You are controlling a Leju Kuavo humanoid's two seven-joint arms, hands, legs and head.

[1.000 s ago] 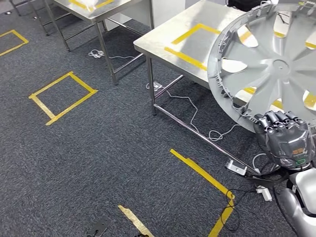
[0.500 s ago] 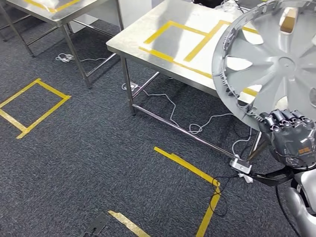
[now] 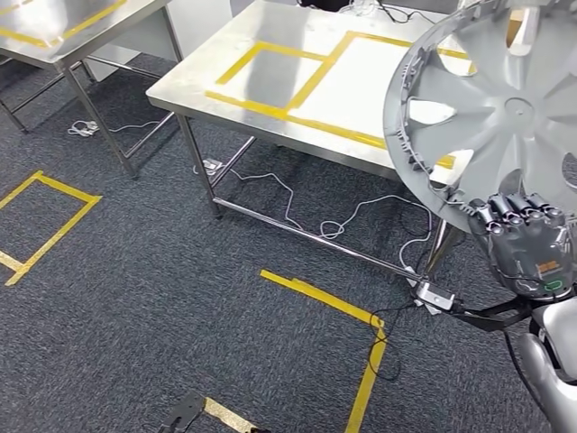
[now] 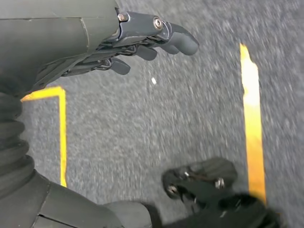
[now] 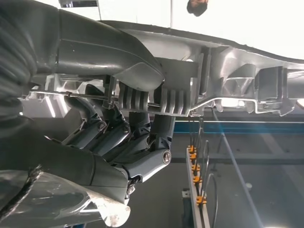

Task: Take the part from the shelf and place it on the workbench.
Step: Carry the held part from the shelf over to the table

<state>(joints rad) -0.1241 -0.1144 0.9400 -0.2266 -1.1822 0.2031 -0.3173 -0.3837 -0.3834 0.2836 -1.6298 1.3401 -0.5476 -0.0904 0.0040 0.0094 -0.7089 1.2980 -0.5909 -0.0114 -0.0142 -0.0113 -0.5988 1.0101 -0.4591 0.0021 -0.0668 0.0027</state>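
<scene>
On the right of the head view, right robot hand [image 3: 527, 244] is grasping the silver hubcap [image 3: 500, 113] by its lower rim, holding it upright with the spoked face toward the camera, overlapping the near edge of the steel table [image 3: 272, 81] with yellow tape squares. Right wrist view is showing fingers [image 5: 118, 137] curling under the ribbed rim [image 5: 201, 95]. Left robot hand [image 4: 118, 45] is hanging released over grey carpet [image 4: 161, 118] with yellow tape [image 4: 252, 118], fingers extended, grasping nothing.
</scene>
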